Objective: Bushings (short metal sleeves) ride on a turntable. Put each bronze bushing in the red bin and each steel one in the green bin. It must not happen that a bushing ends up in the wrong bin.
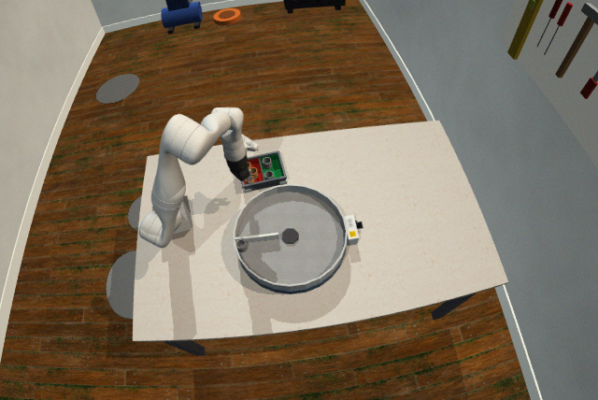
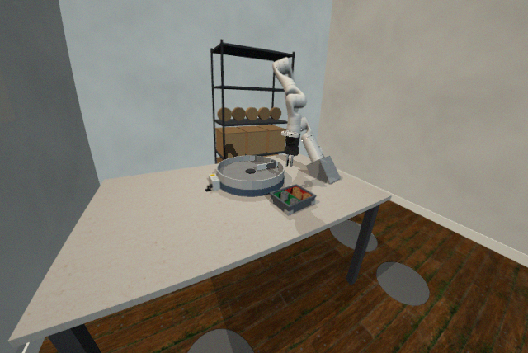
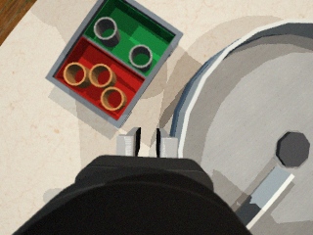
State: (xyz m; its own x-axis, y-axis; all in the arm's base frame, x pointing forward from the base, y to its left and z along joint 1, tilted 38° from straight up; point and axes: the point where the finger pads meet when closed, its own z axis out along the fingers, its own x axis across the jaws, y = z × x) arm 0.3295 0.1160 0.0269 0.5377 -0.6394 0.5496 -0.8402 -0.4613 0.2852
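Note:
The turntable (image 1: 290, 235) is a round grey tray; it also shows in the wrist view (image 3: 254, 122). One steel bushing (image 1: 240, 242) stands at its left rim, at the end of a pale bar. The red bin (image 3: 95, 80) holds three bronze bushings (image 3: 103, 74). The green bin (image 3: 129, 41) holds two steel bushings (image 3: 141, 55). My gripper (image 3: 148, 138) hangs above the table between the bins and the turntable rim. Its fingers stand a little apart with nothing between them. It also shows in the top and exterior views (image 1: 246, 177) (image 2: 289, 163).
A small white control box (image 1: 352, 230) sits at the turntable's right side. The two bins share one grey tray (image 2: 293, 197) near the table edge. A black shelf rack (image 2: 252, 101) stands behind the table.

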